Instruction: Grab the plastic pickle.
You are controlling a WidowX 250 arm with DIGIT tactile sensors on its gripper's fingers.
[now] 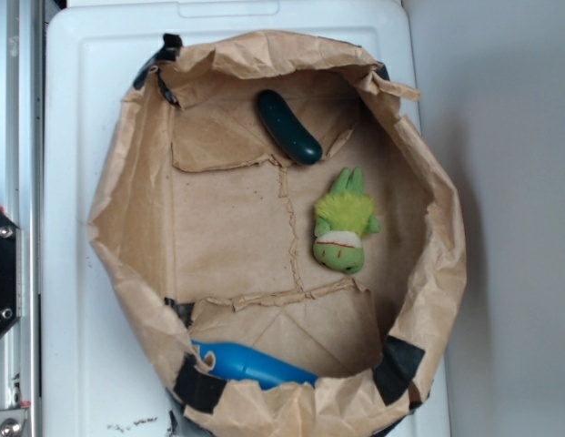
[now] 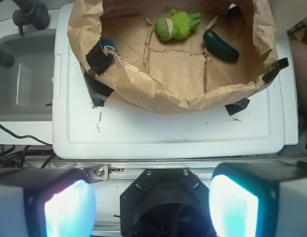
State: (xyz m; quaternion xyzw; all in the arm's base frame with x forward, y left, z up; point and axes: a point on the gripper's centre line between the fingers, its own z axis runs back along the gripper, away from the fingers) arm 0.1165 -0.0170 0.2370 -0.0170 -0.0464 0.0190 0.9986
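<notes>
**Pickle untouched, gripper well short of the bag**

A white lidded bin (image 1: 73, 273) fills most of both views and serves as the work surface. On it sits a brown paper bag (image 1: 127, 228) with its walls rolled down into a shallow, crumpled basin, taped at several spots with black tape (image 1: 396, 364).

Inside the basin lie three things, well apart from one another. A bright blue plastic object (image 1: 255, 366) rests half under the near fold of paper. A fuzzy lime-green plush toy (image 1: 343, 223) lies toward the middle right of the floor. The plastic pickle (image 1: 288, 127), dark green and glossy, lies flat at the far edge of the floor in the exterior view, against the base of the bag wall and apart from the plush toy. Nothing covers it.

In the wrist view the gripper (image 2: 152, 207) hangs outside the bag, back over the bin's edge and the metal rail, with its two fingers (image 2: 69, 210) spread wide and nothing between them.

By this evidence the task has barely begun: reaching across into the bag, descending over the pickle, and closing on it all remain.
</notes>
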